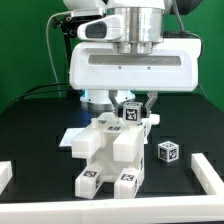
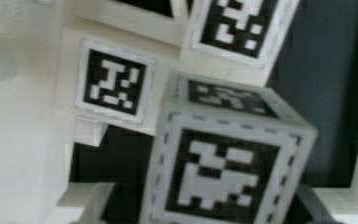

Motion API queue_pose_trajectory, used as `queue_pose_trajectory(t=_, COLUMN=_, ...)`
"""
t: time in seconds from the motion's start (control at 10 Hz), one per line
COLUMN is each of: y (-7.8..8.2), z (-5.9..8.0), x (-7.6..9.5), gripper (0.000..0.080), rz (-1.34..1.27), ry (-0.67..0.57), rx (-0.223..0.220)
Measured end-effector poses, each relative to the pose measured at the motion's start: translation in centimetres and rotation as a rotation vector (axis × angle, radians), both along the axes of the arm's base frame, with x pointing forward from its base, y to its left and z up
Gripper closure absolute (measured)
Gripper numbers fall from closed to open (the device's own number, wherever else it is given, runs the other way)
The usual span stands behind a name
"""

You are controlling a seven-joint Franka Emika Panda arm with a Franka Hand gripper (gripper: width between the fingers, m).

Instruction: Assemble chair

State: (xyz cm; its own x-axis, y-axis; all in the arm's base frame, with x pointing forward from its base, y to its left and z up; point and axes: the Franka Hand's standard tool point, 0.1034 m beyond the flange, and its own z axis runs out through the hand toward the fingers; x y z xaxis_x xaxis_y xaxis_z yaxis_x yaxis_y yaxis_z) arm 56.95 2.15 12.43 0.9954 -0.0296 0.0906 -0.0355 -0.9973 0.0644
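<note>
Black counter (image 1: 40,125) edged with low white rails (image 1: 206,172), green wall behind, on both sides of the arm. Mid-counter, just in front of the arm (image 1: 130,55): the chair (image 1: 105,150), a chunky white stack of joined pieces with black-and-white tags (image 1: 90,180) low on its front. Hard to sort into separate parts, white on white, seams mostly lost at this size. On top of it, toward the exterior view's right, a small tagged block (image 1: 132,112), seemingly touching the pieces below. Jaws lowered to either side of that block, dark fingers (image 1: 149,104) only partly visible beneath the wide white wrist housing (image 1: 130,68); clamped on the block. Upper arm cut off by the top edge. Blue glow (image 1: 96,97) under the housing, source hidden. Well apart from the chair, toward the exterior view's right, a loose tagged cube (image 1: 168,152) resting alone on the counter. From the wrist camera, everything blurred and very close: apparently the same block (image 2: 220,165) filling the foreground, one tag on its upper face and a larger one on the face toward the lens, lower edge cut off. Behind it, a white chair wall carrying another tag (image 2: 115,78), and beyond that a third tag (image 2: 240,25) cropped by the frame. Jaws partly visible at the bottom edge of this frame.
</note>
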Motion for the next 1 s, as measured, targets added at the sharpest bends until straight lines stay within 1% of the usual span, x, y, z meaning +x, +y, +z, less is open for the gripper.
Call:
queue_pose_trajectory(t=0.1, y=-0.28, z=0.03, x=0.07, gripper=0.0515, rz=0.011, ry=-0.003, rx=-0.002)
queue_pose_trajectory(t=0.2, y=-1.05, z=0.08, x=0.26, gripper=0.0515, rz=0.020, ry=-0.009, rx=-0.005)
queue_pose_trajectory(t=0.4, y=-0.80, z=-0.37, x=0.57, gripper=0.0515, rz=0.020, ry=-0.026, rx=-0.010)
queue_pose_trajectory(t=1.0, y=-0.92, z=-0.32, x=0.75, gripper=0.0515, rz=0.026, ry=-0.036, rx=-0.012)
